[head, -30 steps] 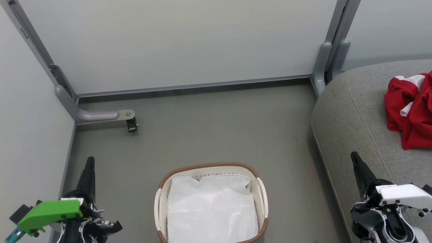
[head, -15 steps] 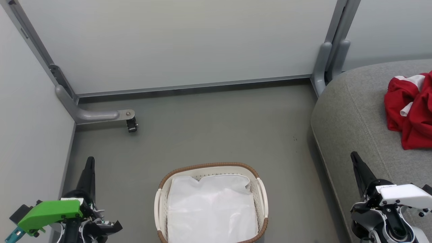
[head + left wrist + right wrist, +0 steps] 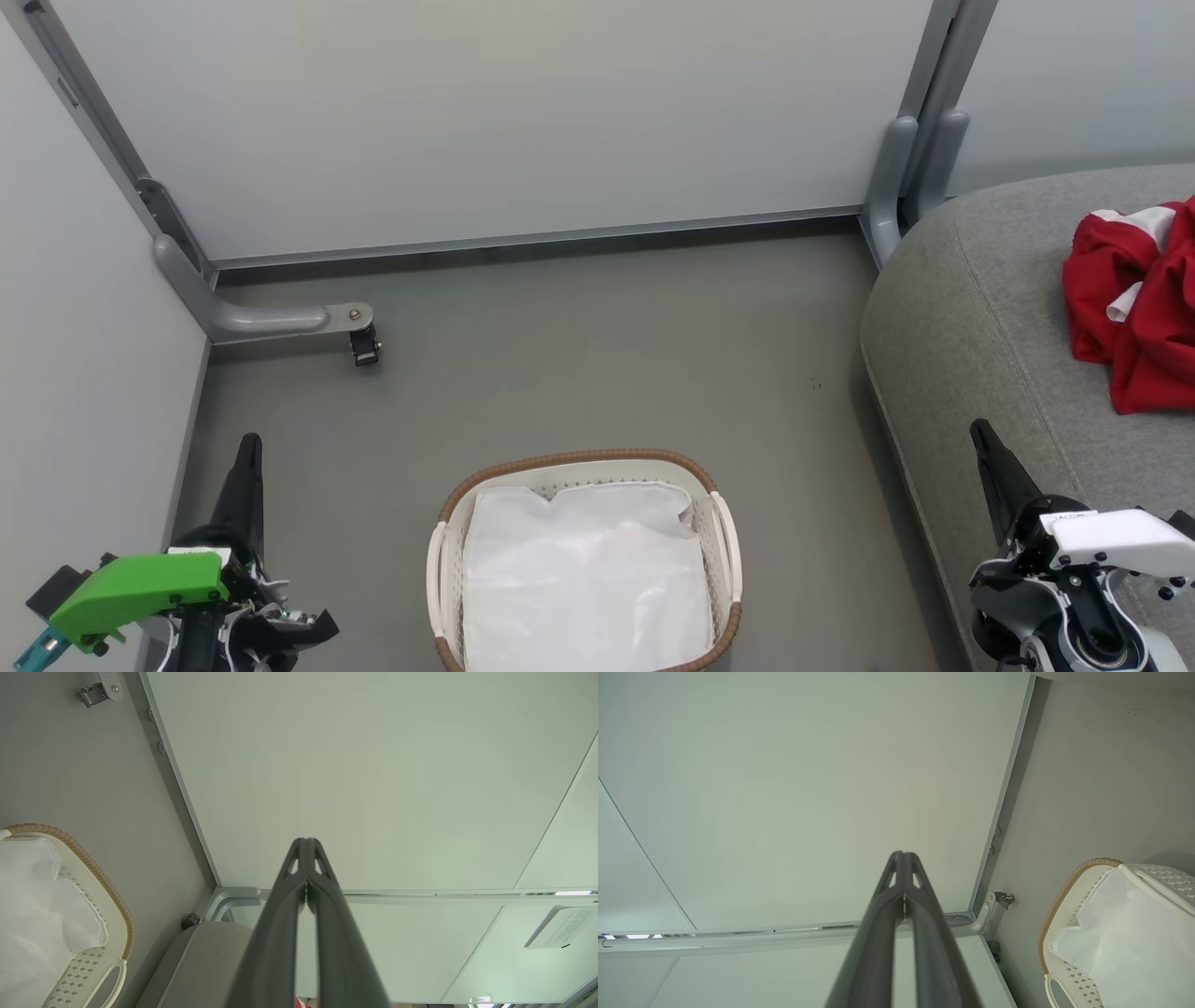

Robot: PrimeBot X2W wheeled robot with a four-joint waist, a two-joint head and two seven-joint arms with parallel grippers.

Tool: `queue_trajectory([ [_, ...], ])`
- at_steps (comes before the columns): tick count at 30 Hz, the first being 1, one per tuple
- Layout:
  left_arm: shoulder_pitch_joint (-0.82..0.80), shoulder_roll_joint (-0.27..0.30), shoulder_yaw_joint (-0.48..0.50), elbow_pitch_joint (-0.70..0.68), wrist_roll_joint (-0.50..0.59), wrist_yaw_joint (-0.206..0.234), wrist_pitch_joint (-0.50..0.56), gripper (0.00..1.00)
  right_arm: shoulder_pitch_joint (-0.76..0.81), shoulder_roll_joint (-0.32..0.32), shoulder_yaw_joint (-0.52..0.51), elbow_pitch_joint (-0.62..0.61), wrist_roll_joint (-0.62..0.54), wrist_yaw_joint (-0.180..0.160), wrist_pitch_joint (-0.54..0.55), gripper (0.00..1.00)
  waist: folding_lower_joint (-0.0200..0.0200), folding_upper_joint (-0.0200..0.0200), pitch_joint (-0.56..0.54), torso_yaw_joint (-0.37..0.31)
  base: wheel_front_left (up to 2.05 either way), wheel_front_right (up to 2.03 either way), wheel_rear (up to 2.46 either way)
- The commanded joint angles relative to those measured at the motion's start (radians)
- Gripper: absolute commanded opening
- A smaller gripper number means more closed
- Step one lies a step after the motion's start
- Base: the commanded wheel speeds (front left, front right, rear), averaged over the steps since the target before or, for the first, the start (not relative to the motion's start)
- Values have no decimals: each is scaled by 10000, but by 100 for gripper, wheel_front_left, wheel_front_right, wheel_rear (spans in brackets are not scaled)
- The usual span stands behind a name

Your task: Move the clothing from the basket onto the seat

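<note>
The red clothing [image 3: 1134,299] with white trim lies bunched on the grey seat [image 3: 990,308] at the right edge of the head view. The white basket [image 3: 448,523] with a brown woven rim stands on the floor at bottom centre, showing its white liner inside. My left gripper [image 3: 248,446] is shut at the lower left, well left of the basket. My right gripper [image 3: 980,434] is shut at the lower right, over the seat's front edge. In the wrist views the left gripper [image 3: 306,842] and right gripper [image 3: 903,855] each have their fingertips pressed together with nothing between them. Basket [image 3: 93,877] and basket [image 3: 1069,877] appear there too.
Pale partition panels [image 3: 485,121] wall in the grey floor [image 3: 579,355] at the back and left. A grey foot with a small caster [image 3: 364,347] juts from the left corner. A grey post [image 3: 896,168] stands beside the seat's rounded corner.
</note>
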Motion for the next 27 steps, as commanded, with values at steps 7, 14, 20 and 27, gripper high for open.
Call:
queue_trajectory([
  [7,-106,1,20,-17,-33,-47,33,0,-84,-21,-31,-7,-37,-7,42,0,0,0,0,0,0,0,0],
  [14,-106,1,21,-17,-34,-48,32,0,-85,-18,-36,-6,-45,-5,40,0,0,0,0,0,0,0,0],
  [20,-106,1,20,-18,-34,-48,32,0,-86,-14,-41,-6,-52,-5,46,0,0,0,0,0,0,0,0],
  [27,-106,1,20,-18,-34,-48,32,0,-87,-12,-46,-5,-57,-5,51,0,0,0,0,0,0,0,0],
])
